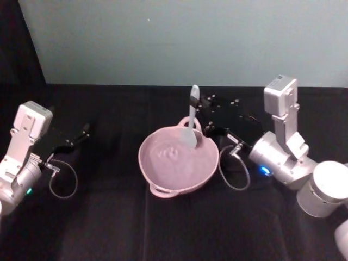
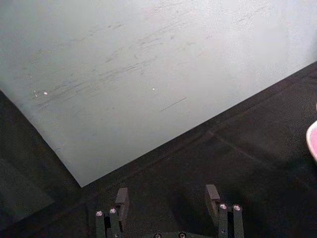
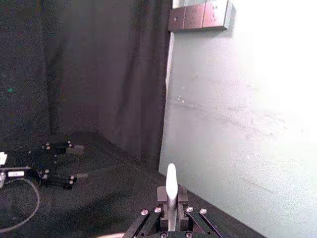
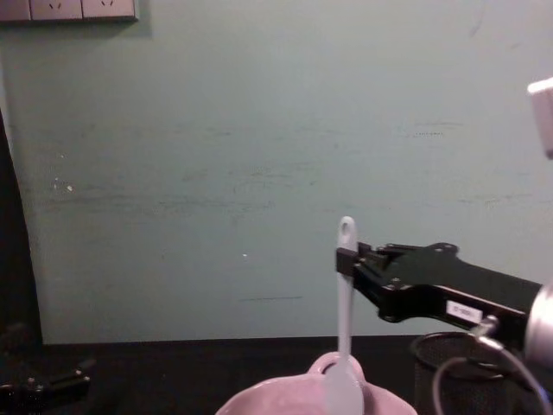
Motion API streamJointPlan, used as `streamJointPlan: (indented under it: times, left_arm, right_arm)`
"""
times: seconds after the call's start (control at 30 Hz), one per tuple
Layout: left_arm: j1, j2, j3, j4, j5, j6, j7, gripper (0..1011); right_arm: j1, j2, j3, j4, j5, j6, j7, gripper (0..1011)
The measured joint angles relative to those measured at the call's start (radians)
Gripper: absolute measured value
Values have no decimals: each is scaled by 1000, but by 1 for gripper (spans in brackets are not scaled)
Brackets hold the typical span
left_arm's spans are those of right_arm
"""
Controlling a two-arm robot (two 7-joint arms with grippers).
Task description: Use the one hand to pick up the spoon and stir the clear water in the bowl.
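Pink ceramic comes first from where I sit: the bowl [image 1: 149,171] rests on the black cloth [image 1: 109,228] at mid-table, one loop handle turned toward me. Its inside looks faintly rippled, though I cannot make out the clear water itself. The spoon [image 1: 191,122] stands almost upright over the bowl's far side, blade down inside the rim and holed end up. I judge it is held that way so the blade can sweep the water while the handle stays off the rim. The right gripper [image 4: 347,258] is clamped on the upper handle, reaching in sideways from my right, which keeps the arm's bulk off the bowl. So the pick-up looks done and stirring is the step in hand. Under that arm, just beside the bowl, stands a black mesh cup [image 4: 445,350], close enough that a wide sweep might nudge it.

Off to my left, well apart from the bowl, the left gripper [image 2: 167,192] sits parked low over the cloth, fingers spread wide with nothing between them. One arm suffices here.

A small white label [image 4: 464,310] is on the right arm, its print too small to read. Farthest back is the pale green wall [image 1: 163,38], with white sockets [image 4: 69,9] high up, and I can read no writing there.
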Motion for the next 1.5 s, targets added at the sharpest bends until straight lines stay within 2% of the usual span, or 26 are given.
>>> streamJointPlan:
  times: [0.1,0.3,0.4,0.53,0.7,0.83,1.0,1.13,1.33,1.5]
  left_arm:
    - [0,0,0,0,0,0,0,1011]
    - [0,0,0,0,0,0,0,1011]
    - [0,0,0,0,0,0,0,1011]
    - [0,0,0,0,0,0,0,1011]
    - [0,0,0,0,0,0,0,1011]
    - [0,0,0,0,0,0,0,1011]
    - [0,0,0,0,0,0,0,1011]
    - [0,0,0,0,0,0,0,1011]
    - [0,0,0,0,0,0,0,1011]
    - [0,0,0,0,0,0,0,1011]
  right_arm:
    - [-29,26,17,-42,13,35,11,114]
    - [-104,74,35,-147,80,105,57,114]
    - [-121,81,29,-173,101,121,70,114]
    - [-130,76,-2,-195,123,138,85,114]
    - [-104,47,-38,-174,120,131,85,114]
    - [-55,7,-59,-106,107,94,82,114]
    - [-2,-29,-60,-15,90,58,68,114]
    - [36,-45,-43,54,69,34,43,114]
    - [41,-23,-17,61,57,37,37,114]
    - [4,29,5,-3,72,79,59,114]
